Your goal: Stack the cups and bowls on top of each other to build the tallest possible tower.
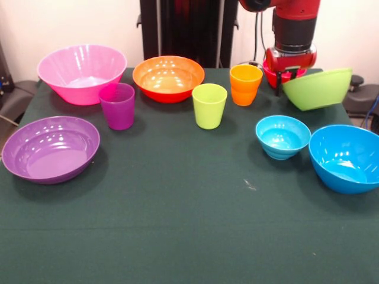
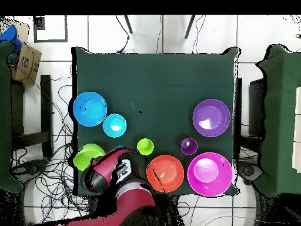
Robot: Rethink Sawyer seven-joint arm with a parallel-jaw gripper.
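Lime green bowl (image 1: 317, 89) sits tilted on the table, not yet clamped by the hand (image 1: 284, 80); next, carry it onto another bowl.

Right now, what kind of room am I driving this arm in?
Probably a robotics lab, not a kitchen: a table draped in dark green cloth, loose black cables across the white tiled floor, and a brown cardboard box beside it.
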